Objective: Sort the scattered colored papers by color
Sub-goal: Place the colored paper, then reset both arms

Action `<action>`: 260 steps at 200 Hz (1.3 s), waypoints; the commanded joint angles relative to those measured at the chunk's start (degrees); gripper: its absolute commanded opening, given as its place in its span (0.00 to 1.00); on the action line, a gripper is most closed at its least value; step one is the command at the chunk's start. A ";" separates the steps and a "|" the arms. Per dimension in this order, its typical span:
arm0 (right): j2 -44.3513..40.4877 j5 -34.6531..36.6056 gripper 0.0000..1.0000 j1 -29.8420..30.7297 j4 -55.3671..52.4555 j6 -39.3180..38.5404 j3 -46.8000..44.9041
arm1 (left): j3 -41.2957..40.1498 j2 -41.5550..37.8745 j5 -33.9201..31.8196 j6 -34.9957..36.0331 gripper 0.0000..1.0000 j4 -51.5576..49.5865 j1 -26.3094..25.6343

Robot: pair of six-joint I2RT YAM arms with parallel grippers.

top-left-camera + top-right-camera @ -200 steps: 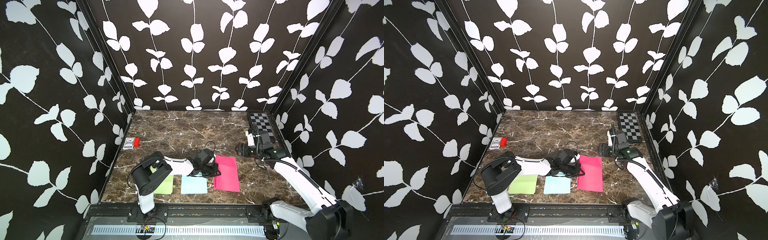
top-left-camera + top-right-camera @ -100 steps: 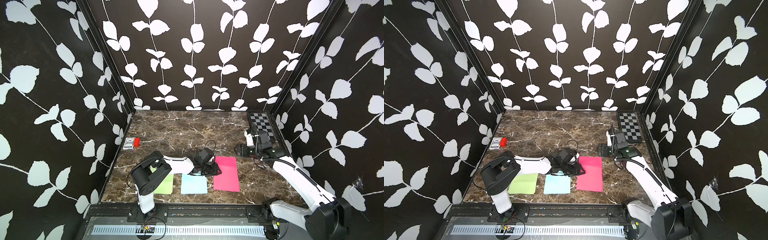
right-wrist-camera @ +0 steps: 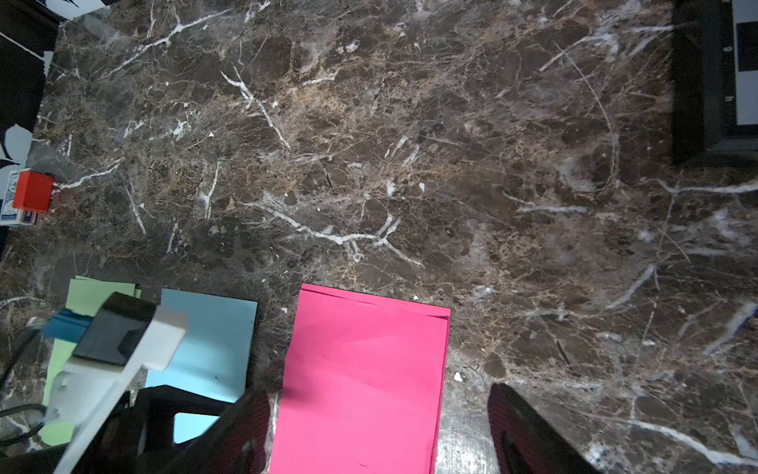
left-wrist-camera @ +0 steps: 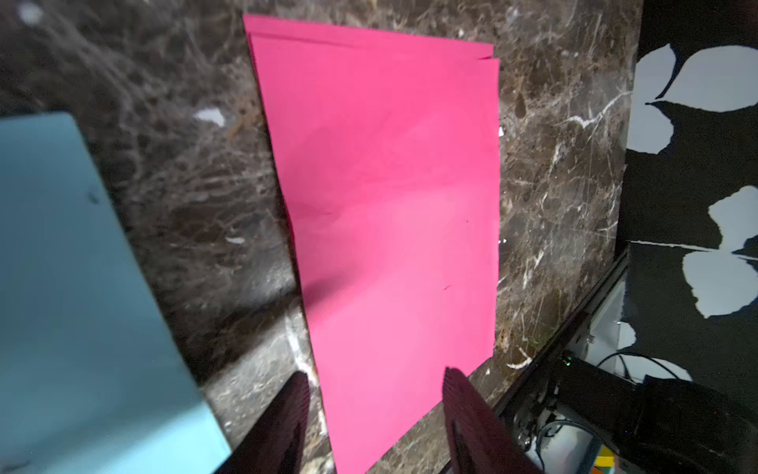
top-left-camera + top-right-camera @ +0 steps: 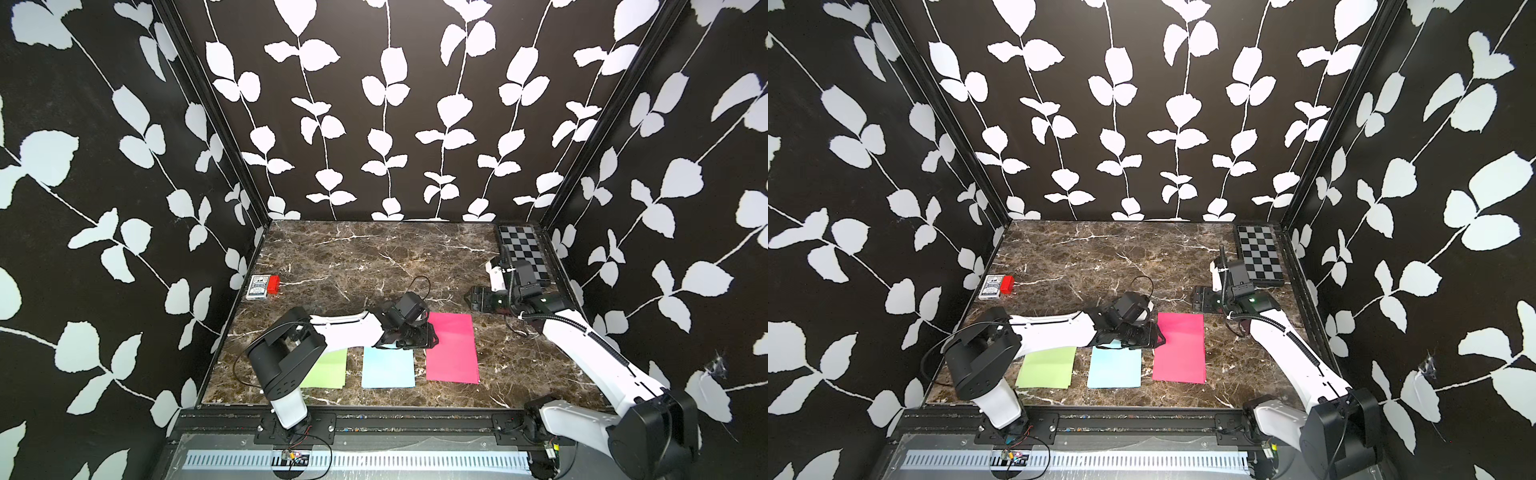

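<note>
We find both top views bright, evenly lit from overhead and sharp; walls (image 5: 395, 104) bow toward frame edges, wide-angle. Marble surface (image 5: 374, 257) carries a soft shadow under the left arm (image 5: 340, 332), nr its front edge. Left wrist view: blue paper (image 4: 61, 287) out of focus; pink paper (image 4: 389, 184) vivid w/ dark shadow along one side, pale sheen on marble beside it. Right wrist view: ctr sharp, left arm blurred, corners smeared.

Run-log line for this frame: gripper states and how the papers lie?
left gripper: open, at edge of pink papers | right gripper: open, empty | green papers, blue paper: flat, apart, in row with pink
</note>
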 commanded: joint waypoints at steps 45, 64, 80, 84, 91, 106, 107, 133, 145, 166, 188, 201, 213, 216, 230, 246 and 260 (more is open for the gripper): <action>1.79 0.49 0.99 -0.27 1.78 -1.21 0.49 | 6.78 -9.23 -16.14 11.57 0.99 -15.75 4.03; 2.14 2.54 0.99 -0.27 2.07 -2.81 1.32 | 9.35 -11.19 -20.50 16.22 0.99 -19.69 7.48; 2.89 5.17 0.99 -0.35 3.07 -3.85 2.08 | 11.63 -12.99 -28.11 20.79 0.99 -23.43 10.59; 3.06 5.99 0.99 -0.40 3.53 -3.95 2.18 | 11.91 -13.55 -29.69 21.96 0.99 -23.79 11.45; 3.45 7.52 0.99 -0.51 4.40 -3.84 2.40 | 12.03 -14.65 -32.41 23.97 0.99 -23.90 13.16; 5.13 10.19 1.00 -0.92 5.64 -4.36 3.52 | 11.58 -17.36 -39.42 28.51 0.99 -24.04 17.38; 5.26 10.44 0.99 -0.95 5.73 -4.38 3.60 | 11.52 -17.61 -39.95 28.71 0.99 -24.05 17.59; 7.70 18.85 1.00 -1.50 9.30 -3.69 4.30 | 6.60 -23.48 -49.93 35.39 0.99 -20.58 24.03; 8.28 22.56 1.00 -1.76 13.24 -3.00 3.02 | 2.89 -26.56 -51.24 36.66 0.99 -17.97 28.17; 9.26 25.33 1.00 -1.94 22.61 -5.65 -0.93 | -3.96 -32.52 -51.43 37.86 0.99 -13.44 35.30; 9.39 26.00 0.99 -1.94 27.85 -6.92 -5.10 | -12.98 -39.21 -49.49 41.01 0.99 -3.67 42.06; 8.99 26.20 1.00 -1.94 27.22 -8.63 -5.86 | -17.71 -42.22 -48.36 42.49 0.99 1.45 45.93; 7.83 27.87 1.00 -2.00 27.54 -9.38 -7.26 | -21.72 -43.91 -46.64 44.98 0.99 6.64 48.63; 7.49 28.06 1.00 -2.02 27.97 -9.78 -7.87 | -22.73 -44.08 -46.46 45.55 0.99 8.02 49.11; 5.10 28.19 1.00 -2.35 30.88 -11.63 -10.78 | -25.50 -43.93 -45.53 46.89 0.99 11.69 51.22; 2.79 28.42 1.00 -2.92 34.12 -13.58 -13.63 | -27.63 -41.21 -42.48 47.49 0.99 15.91 53.85; 1.74 29.09 1.00 -3.57 37.18 -14.44 -15.68 | -28.73 -36.90 -39.91 47.69 0.99 20.86 55.67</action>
